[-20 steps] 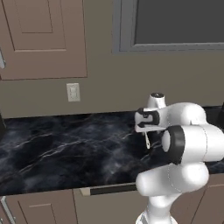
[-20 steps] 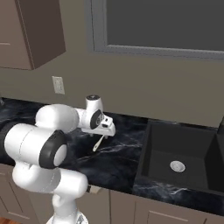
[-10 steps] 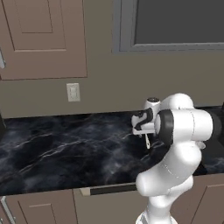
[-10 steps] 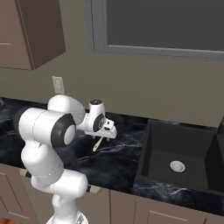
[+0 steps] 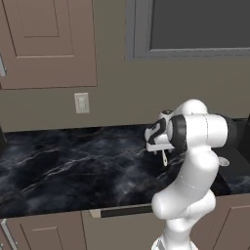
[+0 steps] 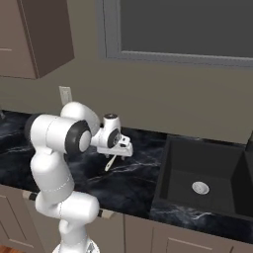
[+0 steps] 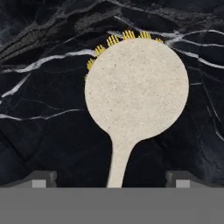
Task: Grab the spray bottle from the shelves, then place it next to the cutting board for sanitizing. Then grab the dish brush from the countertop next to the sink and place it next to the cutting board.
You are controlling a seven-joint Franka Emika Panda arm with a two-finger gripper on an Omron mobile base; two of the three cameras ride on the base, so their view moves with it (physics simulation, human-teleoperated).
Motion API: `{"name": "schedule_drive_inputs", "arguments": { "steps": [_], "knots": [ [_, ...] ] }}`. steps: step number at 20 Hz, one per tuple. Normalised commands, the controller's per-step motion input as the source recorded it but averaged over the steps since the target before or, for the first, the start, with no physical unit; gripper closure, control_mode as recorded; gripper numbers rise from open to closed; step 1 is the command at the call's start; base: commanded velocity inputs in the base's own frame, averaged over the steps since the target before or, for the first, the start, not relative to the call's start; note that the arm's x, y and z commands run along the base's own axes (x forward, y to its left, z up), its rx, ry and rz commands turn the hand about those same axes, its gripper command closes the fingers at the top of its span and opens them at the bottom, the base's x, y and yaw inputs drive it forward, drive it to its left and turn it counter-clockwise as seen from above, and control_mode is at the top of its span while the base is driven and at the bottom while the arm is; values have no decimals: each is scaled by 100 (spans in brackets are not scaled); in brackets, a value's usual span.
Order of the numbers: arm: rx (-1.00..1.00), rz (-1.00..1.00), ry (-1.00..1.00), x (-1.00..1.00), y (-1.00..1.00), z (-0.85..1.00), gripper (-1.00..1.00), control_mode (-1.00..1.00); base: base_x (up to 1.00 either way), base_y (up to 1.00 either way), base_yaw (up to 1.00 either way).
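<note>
The pincer [image 6: 118, 149] is open over the thin grey-white dish brush [image 6: 110, 162], which lies on the black, white-veined marble bench [image 5: 73, 168], left of the black sink [image 6: 200, 173]. Since a second ago the arm has swung leftward. The hand view shows its round speckled head [image 7: 136, 89] fringed with yellow bristles [image 7: 114, 40].

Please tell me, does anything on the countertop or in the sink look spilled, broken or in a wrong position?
Nothing stands out. The countertop shows no spill, and the sink looks intact. The dish brush lies on the counter beneath the claw, handle toward the claw and yellow bristles facing down, undamaged.
</note>
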Motion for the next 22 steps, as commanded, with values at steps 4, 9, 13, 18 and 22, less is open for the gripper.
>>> {"name": "schedule_drive_inputs", "arguments": {
  "steps": [4, 9, 13, 18, 22],
  "knots": [
    [0, 0, 3, 27, 0, -33, 100, -100, 0, 0, 0],
    [0, 0, 1, 13, 0, -23, 100, -100, 0, 0, 0],
    [0, 0, 0, 2, 2, -10, 100, -100, 0, 0, 0],
    [0, 0, -26, -44, -6, 16, 100, -100, 0, 0, 0],
    [7, 0, -37, -74, -25, 59, 100, -100, 0, 0, 0]
  ]
}}
